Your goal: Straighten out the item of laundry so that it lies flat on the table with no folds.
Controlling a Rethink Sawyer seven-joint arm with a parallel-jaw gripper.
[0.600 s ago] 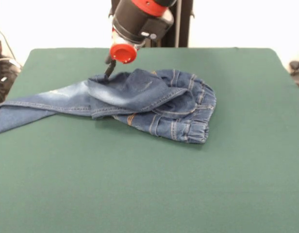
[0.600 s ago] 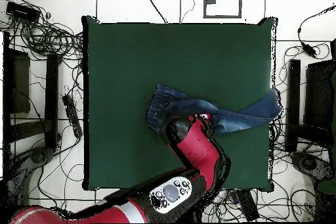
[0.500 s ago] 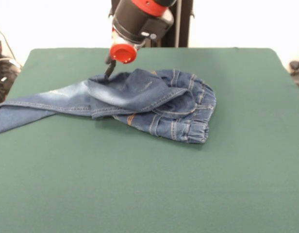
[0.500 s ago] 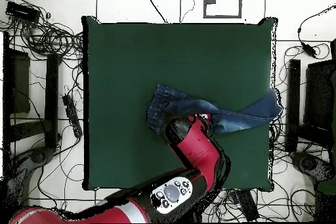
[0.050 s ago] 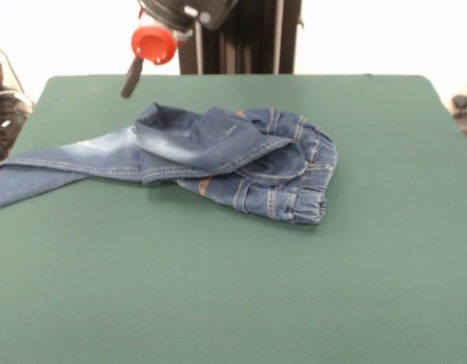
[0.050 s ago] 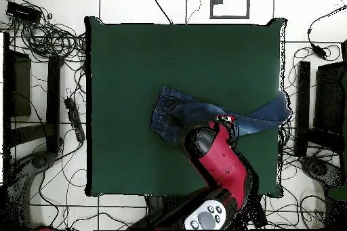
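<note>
Front view shows the small blue denim jeans (image 5: 218, 163) lying crumpled on the dark green table (image 5: 233, 288), a little beyond its middle. The elastic waistband end is bunched at the right in a rounded heap, with orange stitching showing along its folds. A flap of denim is folded over the top of the heap, and one leg with faded whitish patches stretches away to the left, where its end reaches the table's left edge.

The gripper (image 5: 130, 82) hangs in the air above the table's far left part, clear of the cloth and not touching it. Only a single dark tip shows below the red round cap on the arm's end (so whether the tool is released or clenched cannot be told), and nothing hangs from it.

From overhead, the red and black arm (image 6: 220, 164) covers part of the jeans (image 6: 261, 116), whose leg runs out to one side edge of the table (image 6: 135, 59).
</note>
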